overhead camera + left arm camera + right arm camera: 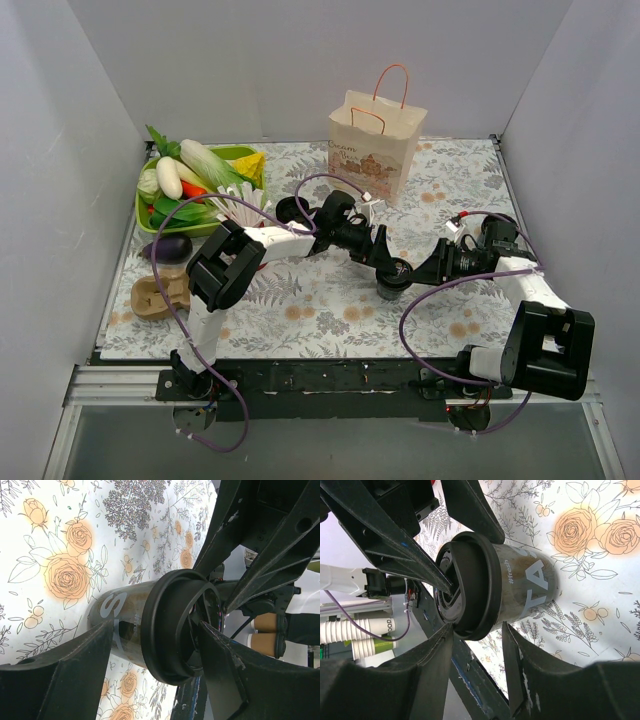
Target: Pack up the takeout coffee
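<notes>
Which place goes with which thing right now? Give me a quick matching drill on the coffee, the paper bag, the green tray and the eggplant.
Things
1. takeout coffee
2. paper bag
3. green tray
4. eggplant

Places
A. far left corner of the table
B. standing upright at the far edge, a little right of centre
C. lying on the left side, just nearer than the tray
D. near the middle of the table

Pairs: 1-D, 2-B, 3-A, 4-C.
</notes>
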Robot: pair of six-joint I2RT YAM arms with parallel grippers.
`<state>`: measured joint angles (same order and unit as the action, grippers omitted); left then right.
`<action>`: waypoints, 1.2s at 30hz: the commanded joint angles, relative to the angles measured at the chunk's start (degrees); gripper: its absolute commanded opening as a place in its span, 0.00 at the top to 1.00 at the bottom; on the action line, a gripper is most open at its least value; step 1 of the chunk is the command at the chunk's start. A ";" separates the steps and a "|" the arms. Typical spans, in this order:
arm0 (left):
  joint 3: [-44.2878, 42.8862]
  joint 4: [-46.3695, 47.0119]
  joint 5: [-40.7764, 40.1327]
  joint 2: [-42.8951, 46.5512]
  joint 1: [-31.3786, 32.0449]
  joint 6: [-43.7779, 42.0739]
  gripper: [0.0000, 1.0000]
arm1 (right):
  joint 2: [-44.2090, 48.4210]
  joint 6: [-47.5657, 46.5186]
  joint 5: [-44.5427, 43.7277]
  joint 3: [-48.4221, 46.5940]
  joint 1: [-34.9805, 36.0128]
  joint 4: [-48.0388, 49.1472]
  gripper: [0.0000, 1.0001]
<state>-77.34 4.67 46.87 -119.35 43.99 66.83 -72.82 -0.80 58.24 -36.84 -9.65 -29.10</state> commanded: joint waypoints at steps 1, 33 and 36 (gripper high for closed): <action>3.86 -8.62 -11.63 -2.47 -0.31 -6.10 0.35 | -0.57 -2.37 -2.60 1.68 -1.16 -1.49 0.52; 8.61 -6.69 -12.42 -1.06 -0.22 -7.68 0.35 | -10.77 9.67 -27.38 4.23 -2.48 -2.71 0.99; 8.52 -6.78 -12.16 -1.41 -0.22 -7.77 0.35 | -11.30 8.63 -25.73 4.32 -2.48 -1.75 0.99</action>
<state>-73.08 8.73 44.73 -117.16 44.40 66.22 -80.88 13.61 56.90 -35.92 -11.90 -33.15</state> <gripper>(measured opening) 0.659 0.280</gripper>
